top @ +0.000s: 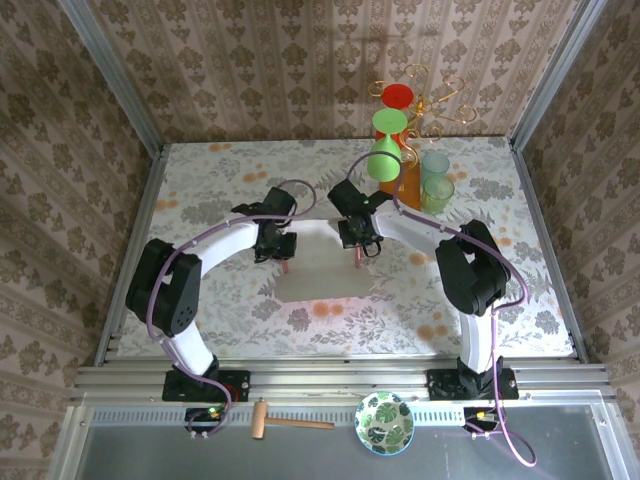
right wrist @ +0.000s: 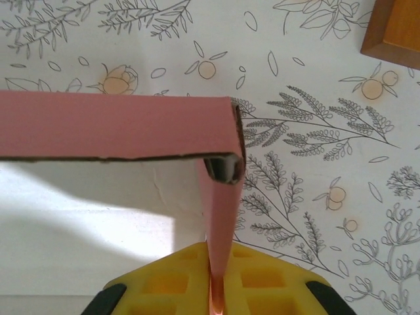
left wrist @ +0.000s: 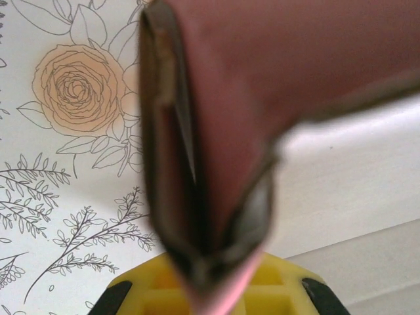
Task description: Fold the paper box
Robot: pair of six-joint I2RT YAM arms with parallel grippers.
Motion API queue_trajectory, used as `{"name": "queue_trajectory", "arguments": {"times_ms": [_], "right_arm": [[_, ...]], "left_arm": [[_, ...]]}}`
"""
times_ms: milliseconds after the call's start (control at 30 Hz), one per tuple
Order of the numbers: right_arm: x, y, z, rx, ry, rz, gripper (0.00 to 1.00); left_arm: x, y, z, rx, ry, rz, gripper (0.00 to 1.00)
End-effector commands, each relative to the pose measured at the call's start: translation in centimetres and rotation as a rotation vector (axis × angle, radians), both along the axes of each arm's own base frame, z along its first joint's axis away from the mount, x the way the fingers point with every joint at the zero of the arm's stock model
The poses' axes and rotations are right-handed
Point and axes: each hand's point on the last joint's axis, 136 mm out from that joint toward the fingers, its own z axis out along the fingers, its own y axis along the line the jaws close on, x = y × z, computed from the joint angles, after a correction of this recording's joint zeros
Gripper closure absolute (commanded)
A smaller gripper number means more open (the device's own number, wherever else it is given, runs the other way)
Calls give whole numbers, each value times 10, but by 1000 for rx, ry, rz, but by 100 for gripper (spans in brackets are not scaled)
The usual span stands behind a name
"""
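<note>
Paper box (top: 322, 272) sits between grippers, both equally near. Left gripper (top: 284, 256) clenched on its left wall; right gripper (top: 359, 250) straddles right wall, grip unclear.

Pink paper box (top: 320, 270), pale inside up, mid-table; base flat, side flaps raised upright.

Wooden mallet (top: 285, 423) beside leaf-patterned bowl (top: 385, 422); green cups (top: 436, 182) far back

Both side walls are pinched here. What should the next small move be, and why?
Probably ease the right gripper's jaws off the paper box's side wall. It already stands upright, square against the long wall, while the left gripper pinches the opposite wall.
</note>
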Motion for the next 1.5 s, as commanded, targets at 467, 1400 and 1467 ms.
{"name": "queue_trajectory", "arguments": {"times_ms": [467,1400,1467], "right_arm": [[0,-4,-12,28,28,-24,78],[13,-30,-25,-94,20,-91,97],[12,-35,-20,-148,9,-100,100]], "left_arm": [[8,-2,1,-25,-17,20,100],[9,-2,-2,-24,19,16,100],[10,-1,-2,-17,15,22,100]]}}
